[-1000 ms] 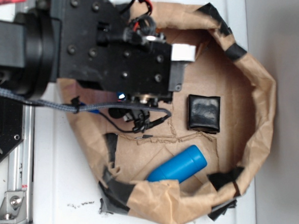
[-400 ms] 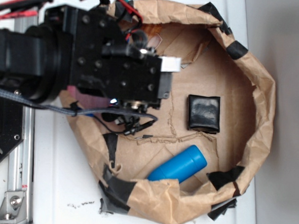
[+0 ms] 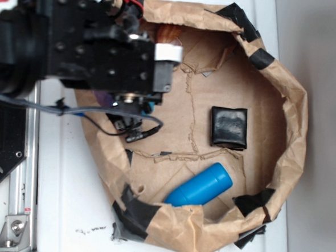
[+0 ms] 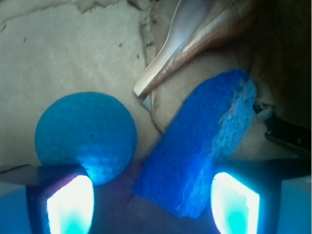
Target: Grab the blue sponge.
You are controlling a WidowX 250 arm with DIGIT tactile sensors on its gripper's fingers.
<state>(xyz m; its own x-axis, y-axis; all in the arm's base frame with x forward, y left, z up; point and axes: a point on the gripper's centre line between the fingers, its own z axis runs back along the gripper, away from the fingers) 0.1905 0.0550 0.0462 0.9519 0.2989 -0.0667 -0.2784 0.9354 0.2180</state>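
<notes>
no readable text, label, brand or number shows in either view.

The black arm [image 3: 76, 46] covers the upper-left of the brown paper basin [image 3: 294, 122], which holds a black pad [image 3: 229, 127] and a blue cylinder [image 3: 201, 186].

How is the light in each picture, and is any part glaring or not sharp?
Wrist view: two claw fingers glow overexposed cyan-white, tinting the blue sponge and the ball; the upper right corner is dark. Exterior view: even, soft light, slightly blurred, with a bright white spot on the arm.
</notes>
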